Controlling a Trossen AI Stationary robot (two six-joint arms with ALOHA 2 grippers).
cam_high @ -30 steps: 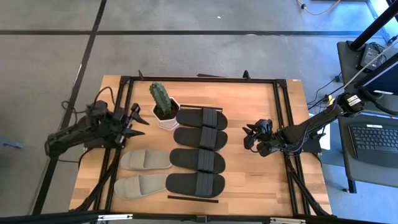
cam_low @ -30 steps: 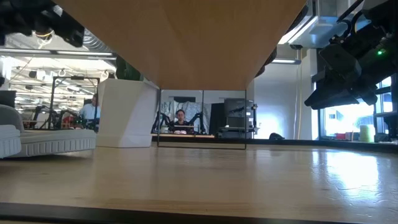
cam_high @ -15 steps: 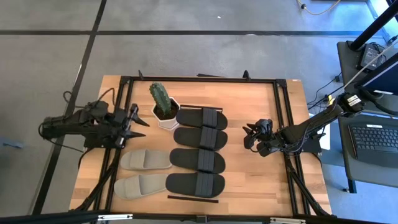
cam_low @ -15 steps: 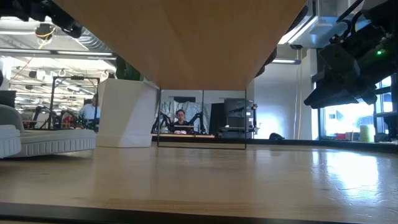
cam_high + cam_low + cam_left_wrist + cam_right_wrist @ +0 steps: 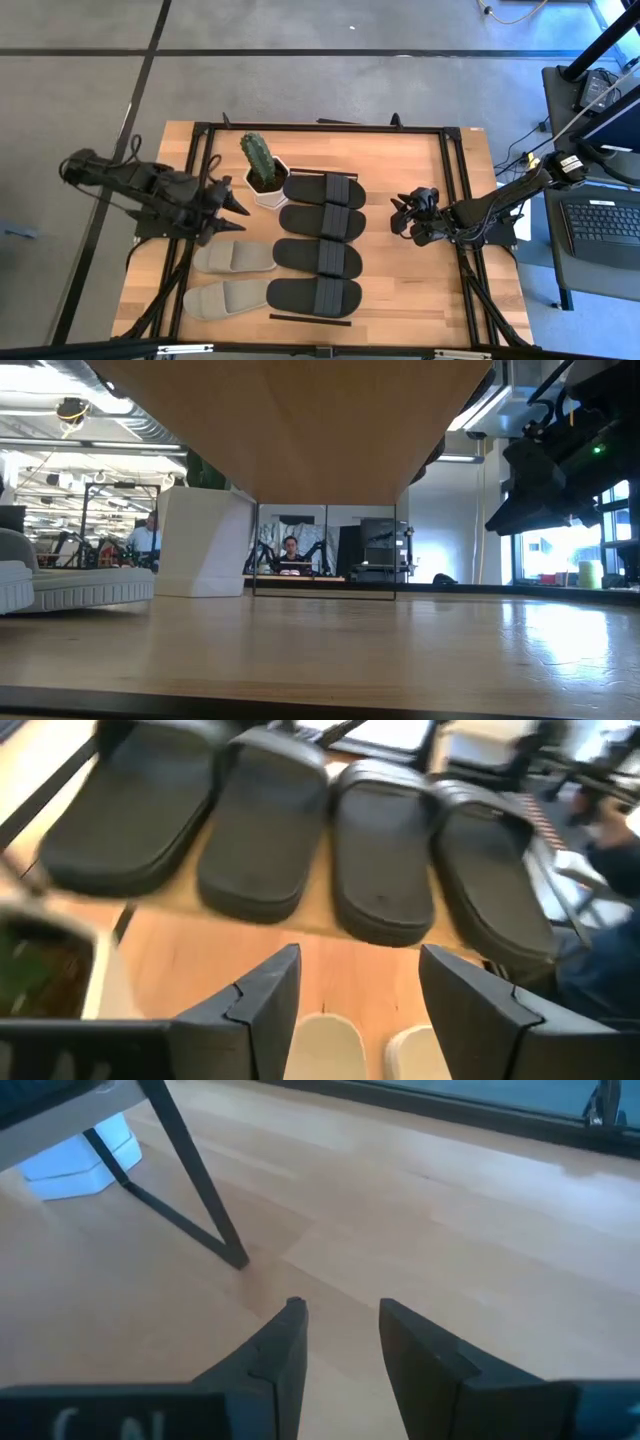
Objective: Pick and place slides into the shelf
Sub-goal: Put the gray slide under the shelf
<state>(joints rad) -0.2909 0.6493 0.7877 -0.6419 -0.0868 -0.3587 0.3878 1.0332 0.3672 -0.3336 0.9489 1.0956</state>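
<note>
Black slides (image 5: pixel 320 240) already fill the shelf (image 5: pixel 312 318) — left gripper (image 5: pixel 232 207), jaws spread and empty, should drop squarely over a beige slide's (image 5: pixel 235 257) strap before closing.

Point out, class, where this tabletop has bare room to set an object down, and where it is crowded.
Free: the tabletop between the black slides and the right gripper, and the strip right of the cactus pot along the far edge. Crowded: the left half, where four black slides, two beige slides, the pot and the left gripper sit close together.
</note>
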